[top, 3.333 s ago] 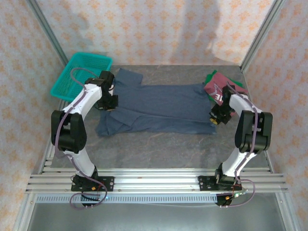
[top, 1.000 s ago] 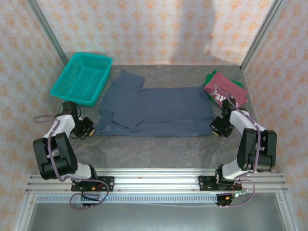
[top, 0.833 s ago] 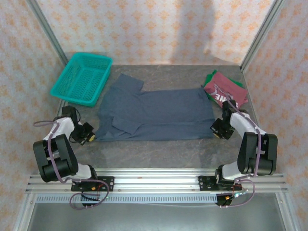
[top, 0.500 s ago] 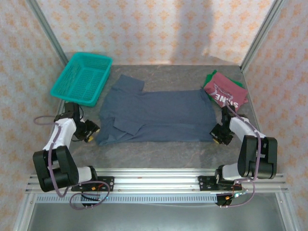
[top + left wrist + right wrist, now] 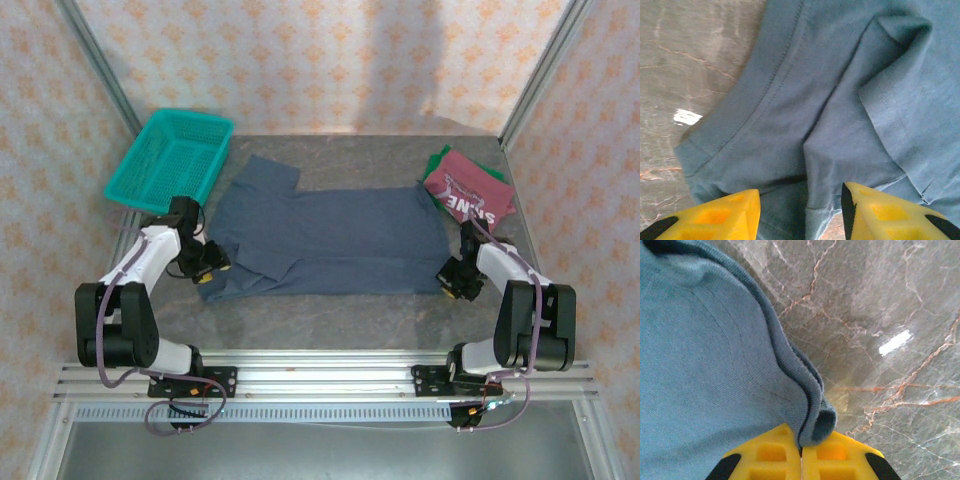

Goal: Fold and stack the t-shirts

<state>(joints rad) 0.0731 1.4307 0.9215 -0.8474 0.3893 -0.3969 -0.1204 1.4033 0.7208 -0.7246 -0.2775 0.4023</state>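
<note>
Overhead view looking down, wrist views close, all sharing blue t-shirt [image 5: 330,235]

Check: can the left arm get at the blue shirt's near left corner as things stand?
Probably yes. The left gripper is open right over the blue shirt, its fingers either side of the crumpled corner, with nothing between. The right gripper pinches the opposite hem, well clear.

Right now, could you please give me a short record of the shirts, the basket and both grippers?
blue shirt: spread out on the table
red shirt: lying on the green shirt, far right
basket: far left
left gripper: open, over the blue shirt's near left corner
right gripper: shut on the blue shirt's near right corner
</note>
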